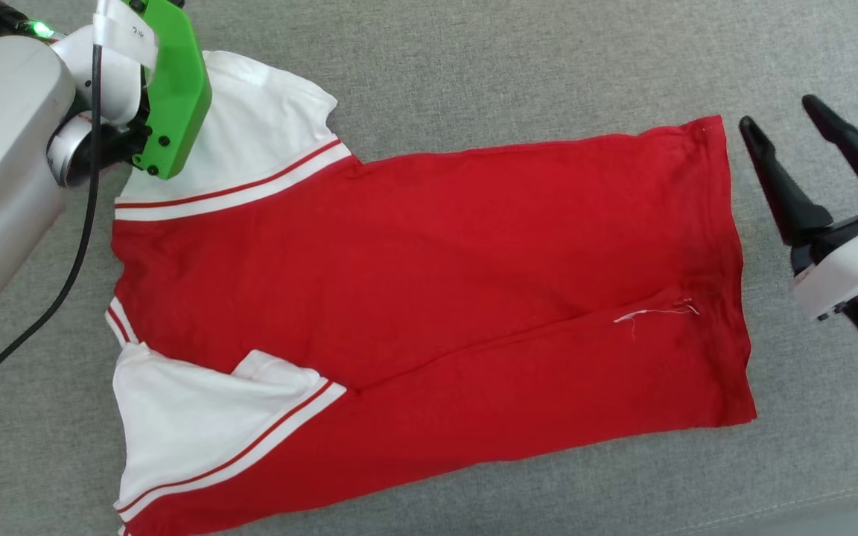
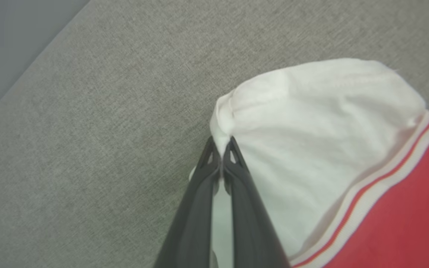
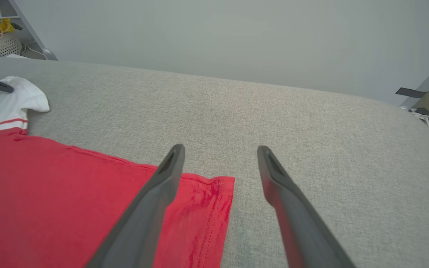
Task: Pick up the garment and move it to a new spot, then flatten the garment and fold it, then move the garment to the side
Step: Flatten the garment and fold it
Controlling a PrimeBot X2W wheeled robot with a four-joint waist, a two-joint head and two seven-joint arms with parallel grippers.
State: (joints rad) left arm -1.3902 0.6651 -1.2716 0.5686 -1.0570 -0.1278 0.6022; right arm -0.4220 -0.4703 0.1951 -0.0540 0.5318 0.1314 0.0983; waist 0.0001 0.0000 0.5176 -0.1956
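A grey woven cushion [image 1: 474, 74] fills the scene, with a pale wall [image 3: 214, 33] behind it in the right wrist view. On it the shirt [image 1: 414, 275] lies sideways, collar end toward nine o'clock and hem [image 1: 727, 283] toward three o'clock. We see no numerals, so we judge the front faces down. By our reading the flattening is under way: the red body is spread out, but a long crease [image 1: 488, 335] runs across it on a slant and the near sleeve [image 1: 198, 417], at about eight o'clock, has a corner doubled over. A loose thread [image 1: 652, 316] shows near the hem. No fold has been made, and moving it to the side is also left to do. We cannot tell from here whether this spot is already the new one. In its wrist view the left gripper [image 2: 222, 143] has its fingers pressed together on the outer edge of the far sleeve [image 1: 265, 134], at about ten o'clock. In the head view a green bracket [image 1: 176, 82] hides those fingers, so how much cloth they pinch is unclear to us. The right gripper [image 1: 777, 112] is spread wide and holds nothing. It hangs just off the hem's far corner at about two o'clock, apparently clear of the cloth.
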